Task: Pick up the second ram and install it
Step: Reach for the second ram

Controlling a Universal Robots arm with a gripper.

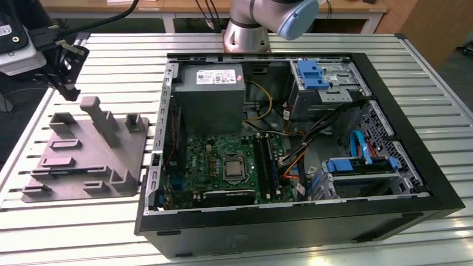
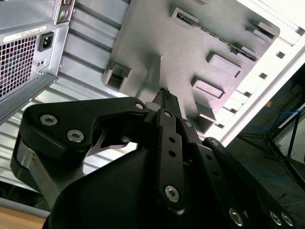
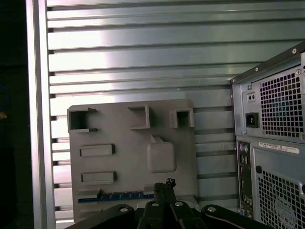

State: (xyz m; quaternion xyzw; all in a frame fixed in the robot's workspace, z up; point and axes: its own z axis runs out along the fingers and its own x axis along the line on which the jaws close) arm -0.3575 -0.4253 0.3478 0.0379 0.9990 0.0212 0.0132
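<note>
Grey plastic holder lies flat on the ribbed metal table, just beside the open black computer case, at the exterior view's left of it. The holder has several raised blocks and slots. In one long slot stands the memory stick, on its edge. In the first wrist view it shows as a thin, dark bluish strip with small dots along it. It sits in the holder and nothing grips it.

The black gripper hangs in the air above the far end of the holder, at the top left of the exterior view, and touches neither the holder nor the table. In both wrist views its two fingers meet at the tips, so the jaws are closed with nothing between them. In the first wrist view the tips point toward the holder, near the slot with the memory stick.

Inside the case a green circuit board lies on the floor, with a square silver processor in its middle. A grey power supply sits behind the board, toward the arm's base. Whether another stick is already in the board's slots, I cannot tell.
</note>
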